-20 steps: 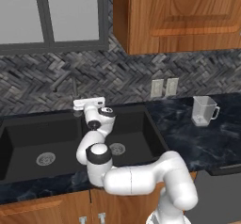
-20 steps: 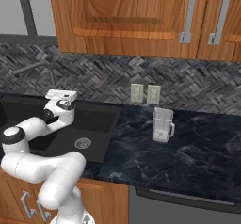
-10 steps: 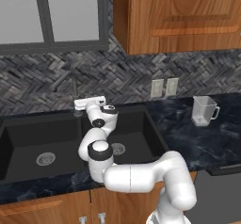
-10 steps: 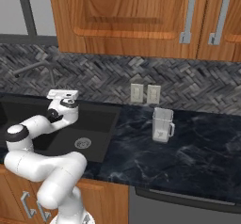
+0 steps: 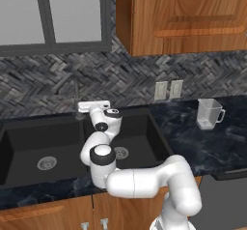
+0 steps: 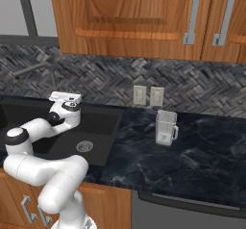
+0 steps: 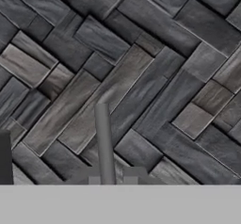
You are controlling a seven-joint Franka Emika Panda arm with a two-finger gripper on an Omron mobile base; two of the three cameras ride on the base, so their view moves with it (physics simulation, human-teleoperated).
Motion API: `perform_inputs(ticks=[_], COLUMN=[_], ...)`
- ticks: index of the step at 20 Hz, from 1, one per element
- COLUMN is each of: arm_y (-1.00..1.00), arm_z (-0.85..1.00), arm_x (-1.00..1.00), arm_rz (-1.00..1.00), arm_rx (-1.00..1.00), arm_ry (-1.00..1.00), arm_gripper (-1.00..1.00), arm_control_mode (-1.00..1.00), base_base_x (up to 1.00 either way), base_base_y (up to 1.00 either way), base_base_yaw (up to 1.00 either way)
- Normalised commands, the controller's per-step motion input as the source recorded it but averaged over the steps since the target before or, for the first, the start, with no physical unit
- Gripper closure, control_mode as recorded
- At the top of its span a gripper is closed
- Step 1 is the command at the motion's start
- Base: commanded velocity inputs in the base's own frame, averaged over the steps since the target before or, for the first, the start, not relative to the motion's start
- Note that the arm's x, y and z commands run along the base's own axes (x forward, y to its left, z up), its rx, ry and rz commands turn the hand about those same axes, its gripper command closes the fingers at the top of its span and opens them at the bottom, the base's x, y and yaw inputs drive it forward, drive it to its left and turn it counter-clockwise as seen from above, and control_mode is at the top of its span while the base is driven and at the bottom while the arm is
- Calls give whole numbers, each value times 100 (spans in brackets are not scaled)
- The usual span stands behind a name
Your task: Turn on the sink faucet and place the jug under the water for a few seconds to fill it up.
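The jug point(image 5: 209, 114) is seen upright on the dark table point(image 5: 212, 147), well right of the sink point(image 5: 58, 147).
The end effector point(image 5: 83, 107) is held at the sink faucet point(image 5: 76, 96) stem, over the sink's back edge; its opening cannot be told; nothing is seen gripped.

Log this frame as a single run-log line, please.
phase: reaching for sink faucet | gripper: at faucet base, jaws state unclear | water: none | jug: on counter, untouched

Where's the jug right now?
The jug stands upright on the dark counter right of the sink, below the wall outlets.
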Motion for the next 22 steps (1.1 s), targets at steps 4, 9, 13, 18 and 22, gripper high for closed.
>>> perform_inputs(ticks=[4,9,13,18,22], arm_y=[-88,-98,-97,-97,-96], arm_z=[0,0,-1,0,-1], arm_x=[8,8,8,12,13], arm_rz=[-14,-15,-16,-17,-15], arm_rx=[19,29,26,24,23], arm_ry=[12,15,13,13,10], arm_gripper=[100,100,100,100,100], arm_control_mode=[-100,-100,-100,-100,-100], base_base_x=[0,0,0,0,0], base_base_y=[0,0,0,0,0], base_base_yaw=[0,0,0,0,0])
